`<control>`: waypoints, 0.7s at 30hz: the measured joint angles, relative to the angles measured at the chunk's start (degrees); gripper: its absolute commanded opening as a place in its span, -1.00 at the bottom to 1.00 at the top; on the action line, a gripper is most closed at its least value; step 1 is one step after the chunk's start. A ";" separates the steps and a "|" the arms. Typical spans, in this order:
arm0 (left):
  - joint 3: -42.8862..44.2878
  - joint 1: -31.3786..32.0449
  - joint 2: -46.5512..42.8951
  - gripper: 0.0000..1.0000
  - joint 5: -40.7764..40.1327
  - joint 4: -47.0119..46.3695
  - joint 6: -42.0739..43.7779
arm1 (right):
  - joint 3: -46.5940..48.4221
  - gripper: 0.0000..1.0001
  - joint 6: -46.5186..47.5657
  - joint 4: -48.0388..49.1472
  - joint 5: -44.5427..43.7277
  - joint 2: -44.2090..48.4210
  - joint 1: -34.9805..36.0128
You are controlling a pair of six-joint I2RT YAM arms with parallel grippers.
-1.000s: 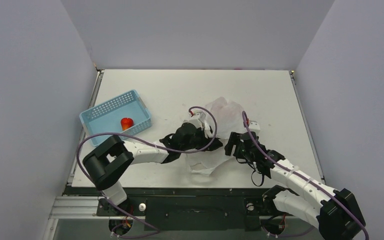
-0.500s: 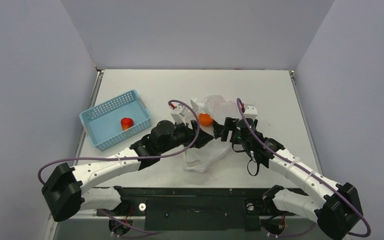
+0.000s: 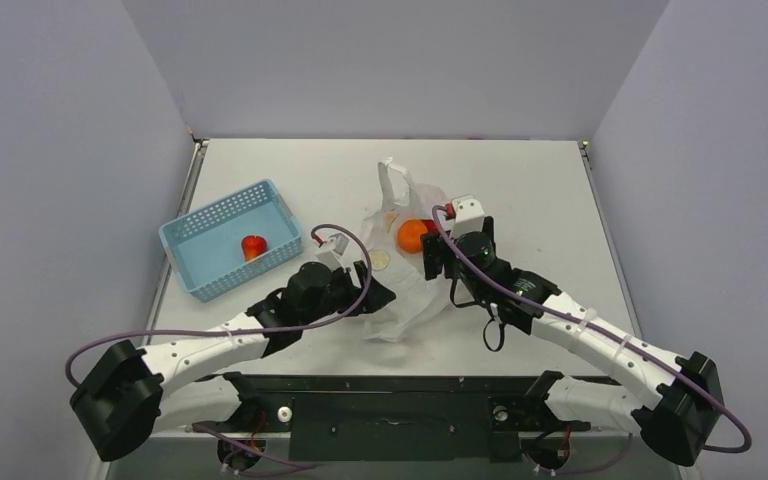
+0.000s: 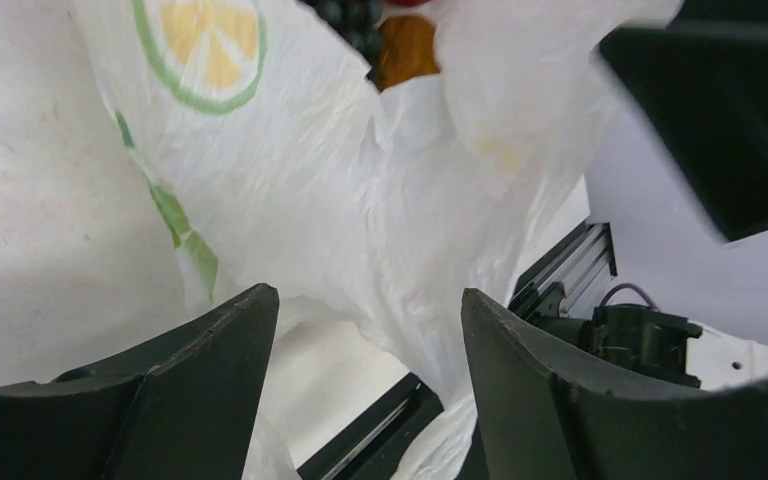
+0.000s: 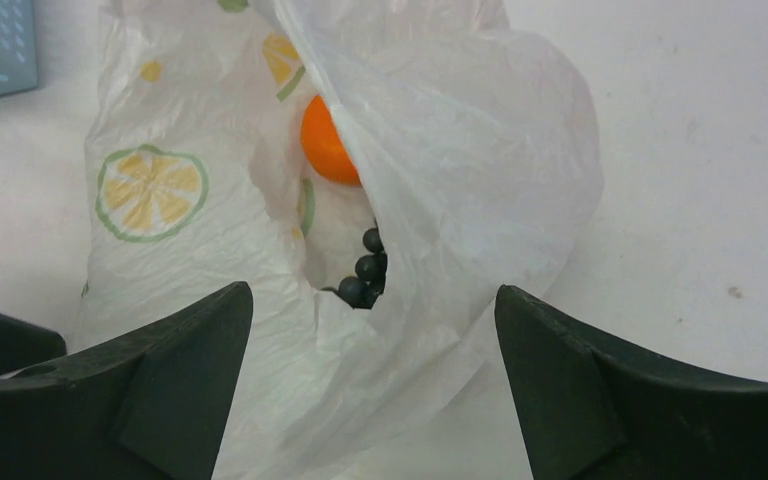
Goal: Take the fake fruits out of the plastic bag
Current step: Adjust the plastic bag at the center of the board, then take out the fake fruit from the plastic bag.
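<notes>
Mouth of the thin crinkled white plastic bag point(image 5: 480, 150) faces the right gripper point(image 5: 372, 298), whose fingers are spread wide and hold nothing. Dead ahead inside the opening: round orange toy fruit point(image 5: 326, 140), with the dark grape bunch point(image 5: 368, 270) nearer the fingertips. Right arm looks better placed for the pick. Bag film drapes between the wide-apart fingers of the left gripper point(image 4: 368, 295), unpinched. One red toy fruit point(image 3: 252, 246) is in the blue perforated basket point(image 3: 215, 207).

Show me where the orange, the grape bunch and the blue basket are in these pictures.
orange point(image 5: 326, 140): right wrist view, middle of its uncovered side.
grape bunch point(image 5: 365, 267): right wrist view, on one dark berry.
blue basket point(image 3: 215, 208): top external view, on its far rim.
</notes>
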State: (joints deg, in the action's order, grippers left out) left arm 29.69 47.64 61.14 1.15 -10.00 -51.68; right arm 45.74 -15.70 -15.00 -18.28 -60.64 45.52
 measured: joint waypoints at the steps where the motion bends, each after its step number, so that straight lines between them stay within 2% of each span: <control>1: -0.63 0.07 1.68 0.29 0.90 -0.90 -0.66 | 1.20 0.74 0.52 0.02 -1.20 -0.81 0.26; 5: -0.98 1.51 7.21 0.27 2.89 -4.26 -2.23 | 7.67 0.74 1.09 -0.76 -6.64 -5.18 0.72; 9: 0.44 2.82 8.90 0.28 4.13 -5.77 -2.14 | 12.44 0.73 -0.61 -2.71 -13.09 -8.81 0.72; 14: 8.92 2.03 12.63 0.28 5.27 -5.29 0.52 | 11.41 0.69 -4.98 -5.33 -17.90 -9.29 0.04; 15: 11.13 1.75 13.97 0.28 5.57 -5.33 1.42 | 10.67 0.64 -5.44 -5.33 -17.92 -9.29 -0.46; 17: 14.16 1.42 16.06 0.28 6.12 -5.79 2.73 | 8.68 0.37 -5.79 -4.81 -17.68 -9.27 -2.08; 18: 15.15 1.33 17.03 0.26 6.40 -6.32 3.15 | 7.48 0.17 -5.79 -4.31 -17.11 -9.25 -3.17; 19: 15.76 1.29 18.14 0.21 6.69 -6.78 3.52 | 6.56 0.11 -5.90 -3.93 -16.55 -9.25 -4.13; 20: 16.20 1.29 19.23 0.18 6.88 -6.95 3.93 | 5.55 -0.09 -6.03 -3.67 -15.28 -9.25 -5.53; 21: 16.63 1.29 20.50 0.06 7.04 -6.88 4.28 | 4.63 -0.19 -6.27 -3.39 -14.01 -9.20 -6.93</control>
State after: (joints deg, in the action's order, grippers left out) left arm 46.33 48.93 81.65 8.19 -16.88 -47.40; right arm 50.37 -21.98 -18.39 -32.29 -69.84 38.59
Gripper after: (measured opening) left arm 0.617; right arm 0.571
